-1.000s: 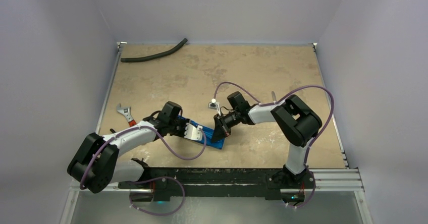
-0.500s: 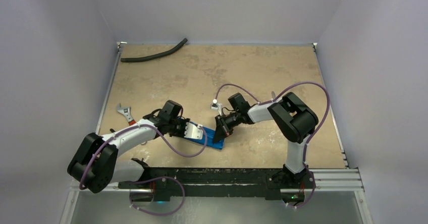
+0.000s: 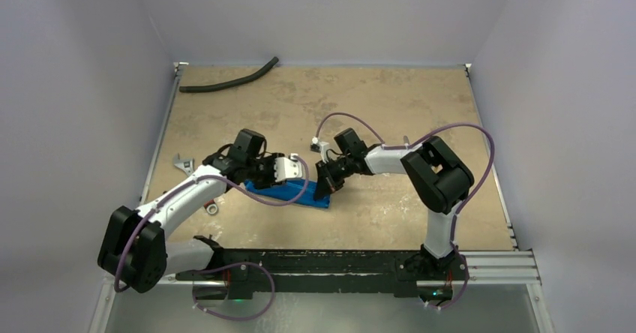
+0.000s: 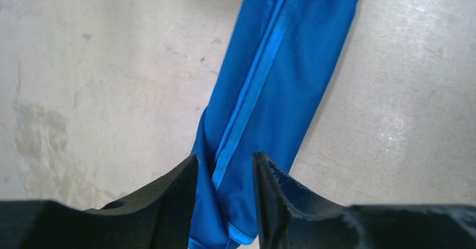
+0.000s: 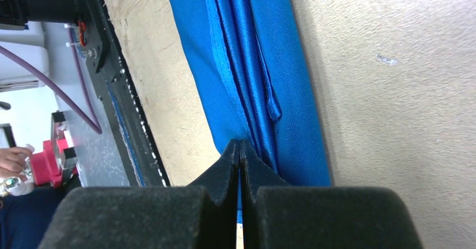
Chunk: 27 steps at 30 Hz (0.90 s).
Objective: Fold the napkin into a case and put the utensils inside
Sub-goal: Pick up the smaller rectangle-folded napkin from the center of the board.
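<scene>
Blue napkin (image 3: 289, 193), narrow fold, tabletop (image 3: 337, 100) flanking both long edges | left gripper (image 4: 224, 162) parted astride hem | right gripper (image 5: 239, 145) clamped on end

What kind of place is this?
Probably a robot test booth in a lab: plain walls box in the table, two arms are bolted to a base bar, and props like the napkin, wrench and hose lie about.
</scene>
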Motion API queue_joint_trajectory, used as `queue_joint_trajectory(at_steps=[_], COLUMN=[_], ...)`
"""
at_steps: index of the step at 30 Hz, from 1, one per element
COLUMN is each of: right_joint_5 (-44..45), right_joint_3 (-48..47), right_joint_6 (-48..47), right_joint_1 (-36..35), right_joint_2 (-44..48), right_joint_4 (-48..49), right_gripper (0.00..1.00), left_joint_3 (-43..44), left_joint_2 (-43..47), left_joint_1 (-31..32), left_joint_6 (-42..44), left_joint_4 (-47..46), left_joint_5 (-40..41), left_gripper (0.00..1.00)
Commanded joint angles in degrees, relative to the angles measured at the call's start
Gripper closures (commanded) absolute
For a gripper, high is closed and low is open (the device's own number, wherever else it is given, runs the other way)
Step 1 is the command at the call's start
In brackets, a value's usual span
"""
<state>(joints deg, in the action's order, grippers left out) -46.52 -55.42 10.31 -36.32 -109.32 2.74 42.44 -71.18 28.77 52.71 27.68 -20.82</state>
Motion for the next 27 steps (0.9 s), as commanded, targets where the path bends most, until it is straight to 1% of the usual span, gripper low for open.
queue_joint_trajectory(at_steps=[1, 3, 5, 8, 9, 13, 17, 18, 20, 22, 23, 24, 27], right_joint_5=[9.7, 9.3, 9.6, 9.7, 10.6, 11.7, 12.2, 12.2, 11.9, 11.7, 11.4, 11.4, 11.0], right_joint_3=[-1.2, -2.1, -3.5, -6.1, -6.9, -8.1, -8.8, -8.8, -8.8, -8.8, -8.7, -8.7, -8.4], right_joint_6=[-4.9, -6.3, -8.3, -12.3, -12.8, -13.8, -15.3, -15.4, -15.6, -15.7, -16.0, -16.1, -16.1], right_joint_1=[0.3, 0.4, 0.4, 0.4, 0.4, 0.5, 0.5, 0.5, 0.5, 0.5, 0.5, 0.5, 0.6], right_joint_2=[-0.2, -0.2, -0.6, -1.6, -1.8, -1.6, -1.8, -1.7, -1.4, -1.3, -1.3, -1.3, -1.2], right_joint_4=[-5.8, -7.8, -10.2, -13.6, -14.6, -15.8, -16.7, -16.7, -16.4, -16.2, -16.2, -16.1, -15.7], right_gripper=[1.0, 1.0, 1.0, 1.0, 1.0, 1.0, 1.0, 1.0, 1.0, 1.0, 1.0, 1.0, 1.0], left_joint_3=[2.4, 1.6, 1.0, 0.3, 0.3, 2.7, 5.1, 6.1, 7.8, 9.1, 9.1, 8.7, 6.7], left_joint_2=[1.9, 1.5, 1.5, 2.0, 1.9, 0.4, -5.1, -7.3, -10.3, -12.0, -11.8, -11.4, -9.6], left_joint_1=[-5.3, -9.3, -12.8, -15.0, -15.1, -15.3, -15.2, -15.2, -15.2, -15.2, -15.2, -15.2, -13.8], left_joint_6=[-6.9, -6.0, -3.8, -0.2, 0.4, 3.9, 8.3, 9.0, 8.2, 5.6, 4.3, 3.3, 1.6], left_joint_4=[3.1, 3.9, 4.2, 4.7, 4.9, 8.5, 12.3, 13.1, 13.2, 10.8, 9.1, 7.4, 4.2], left_joint_5=[-1.7, -1.2, -1.3, -2.6, -3.3, -7.7, -8.7, -8.6, -8.1, -6.7, -6.0, -5.6, -4.8], left_gripper=[0.57, 0.53, 0.45, 0.19, 0.15, 0.1, 0.07, 0.1, 0.3, 0.49, 0.53, 0.55, 0.58])
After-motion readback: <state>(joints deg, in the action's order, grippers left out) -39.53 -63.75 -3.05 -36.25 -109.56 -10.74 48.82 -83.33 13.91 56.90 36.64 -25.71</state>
